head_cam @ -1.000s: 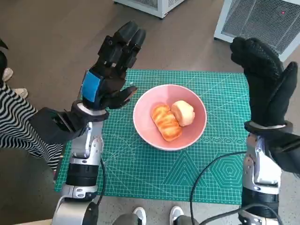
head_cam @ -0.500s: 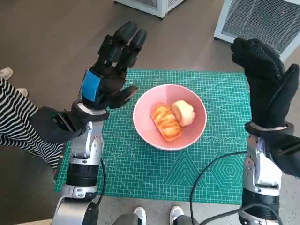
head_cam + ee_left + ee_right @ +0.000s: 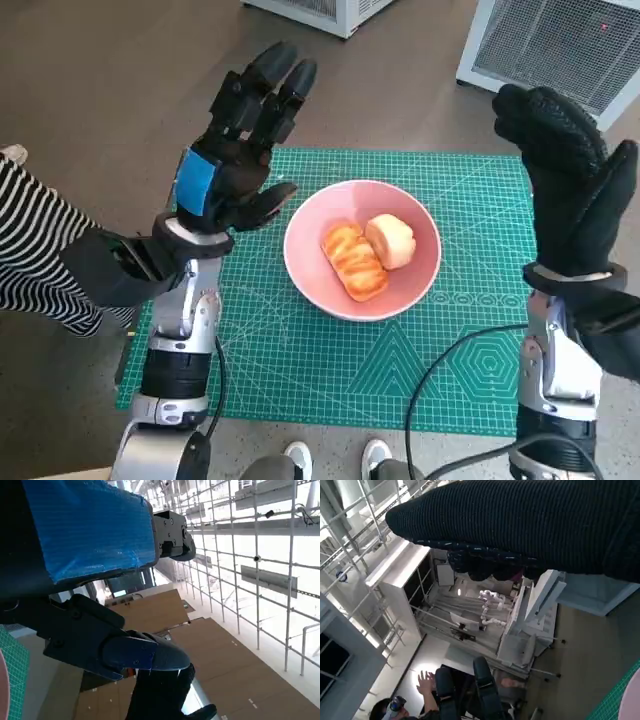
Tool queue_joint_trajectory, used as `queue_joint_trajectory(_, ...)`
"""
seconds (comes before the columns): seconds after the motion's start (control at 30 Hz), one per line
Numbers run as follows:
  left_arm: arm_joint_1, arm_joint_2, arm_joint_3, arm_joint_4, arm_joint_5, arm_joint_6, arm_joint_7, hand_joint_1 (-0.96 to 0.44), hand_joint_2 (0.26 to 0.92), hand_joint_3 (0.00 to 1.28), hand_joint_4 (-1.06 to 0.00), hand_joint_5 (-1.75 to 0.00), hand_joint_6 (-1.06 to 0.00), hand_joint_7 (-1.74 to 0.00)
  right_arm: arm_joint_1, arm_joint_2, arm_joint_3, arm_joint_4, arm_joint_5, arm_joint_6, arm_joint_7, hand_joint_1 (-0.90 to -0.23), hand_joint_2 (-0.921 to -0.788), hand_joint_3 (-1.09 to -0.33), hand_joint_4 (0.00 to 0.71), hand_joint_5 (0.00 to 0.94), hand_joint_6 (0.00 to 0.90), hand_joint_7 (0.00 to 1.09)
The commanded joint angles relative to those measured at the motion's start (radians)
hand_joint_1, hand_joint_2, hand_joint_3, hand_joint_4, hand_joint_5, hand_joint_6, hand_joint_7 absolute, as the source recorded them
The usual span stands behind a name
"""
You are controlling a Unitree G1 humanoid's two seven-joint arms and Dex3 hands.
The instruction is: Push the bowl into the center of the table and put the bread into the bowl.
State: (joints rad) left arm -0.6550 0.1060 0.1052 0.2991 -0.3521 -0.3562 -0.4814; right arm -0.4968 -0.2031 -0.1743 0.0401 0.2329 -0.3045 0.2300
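Note:
A pink bowl (image 3: 361, 300) sits near the middle of the green cutting mat (image 3: 300, 360). Inside it lie two pieces of bread: a glazed, striped pastry (image 3: 353, 262) and a pale round bun (image 3: 391, 241). My left hand (image 3: 238, 150) is raised above the mat's left side, left of the bowl, fingers spread and holding nothing. My right hand (image 3: 565, 175) is lifted above the mat's right edge, fingers apart and empty. In the left wrist view the taped back of the left hand (image 3: 90, 525), room structures, a strip of the mat and the bowl's rim show; the right wrist view shows the right hand's glove (image 3: 530, 525).
White appliances (image 3: 560, 45) stand on the floor behind the table. A person in a striped garment (image 3: 40, 250) is at the left edge, and shoe tips (image 3: 335, 458) show at the near edge. A cable (image 3: 440, 390) loops over the mat's right front. A person (image 3: 427, 690) sits in the right wrist view.
Both hands stay raised and almost still. The person in stripes at the left has shifted slightly; bowl and bread have not moved.

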Motion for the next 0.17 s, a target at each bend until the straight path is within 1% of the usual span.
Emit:
queue_joint_trajectory(0.03,0.013,0.002,-0.005,-0.026,0.007,0.011,-0.001,-0.61,0.921,0.21,-0.13,-0.08,0.00,-0.51,0.022,-0.002,0.003,-0.003,0.000,0.011,0.006,-0.714,-0.921,-0.695,0.128,0.000,0.027,0.55)
queue_joint_trajectory(0.17,0.015,0.004,-0.006,-0.032,0.008,0.015,0.000,-0.60,0.921,0.22,-0.12,-0.08,0.00,-0.51,0.025,-0.003,0.003,-0.007,0.000,0.011,0.007,-0.708,-0.921,-0.695,0.128,0.000,0.027,0.56)
